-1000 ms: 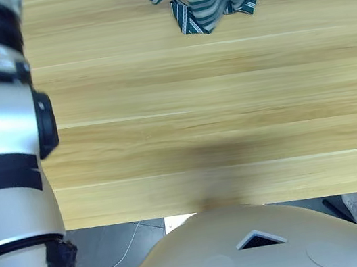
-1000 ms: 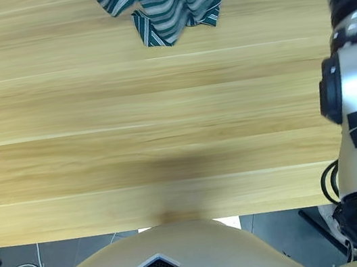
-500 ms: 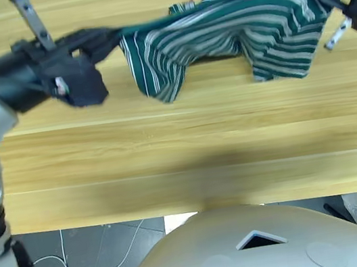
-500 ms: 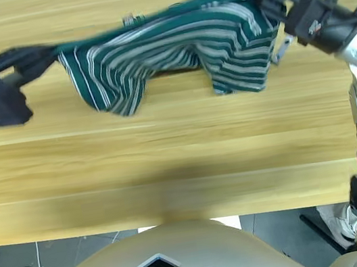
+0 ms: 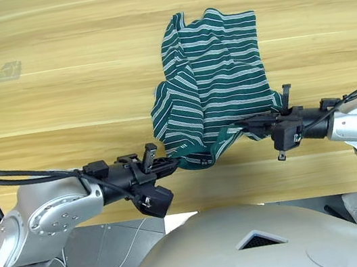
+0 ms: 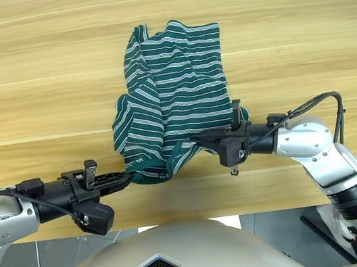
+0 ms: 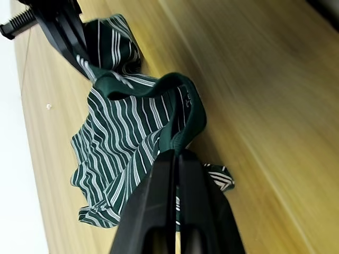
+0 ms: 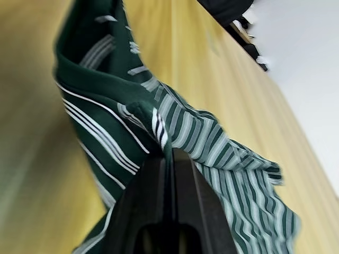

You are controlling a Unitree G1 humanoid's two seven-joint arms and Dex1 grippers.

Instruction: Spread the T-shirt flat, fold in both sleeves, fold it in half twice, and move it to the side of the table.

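The left gripper (image 5: 169, 165), low in the frame, is clamped on the collar of the shirt (image 5: 214, 79). The right gripper (image 5: 244, 123) pinches it too. The shirt lies rumpled at centre on the counter (image 5: 55, 92).

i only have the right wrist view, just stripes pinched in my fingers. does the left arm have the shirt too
Observer: Yes. The left gripper is shut on the T-shirt as well, at its near edge, to the left of the right gripper.
Operator: is it lying flat
Observer: No. The head views show it bunched and creased, a narrow heap running from both grippers toward the far side of the table.
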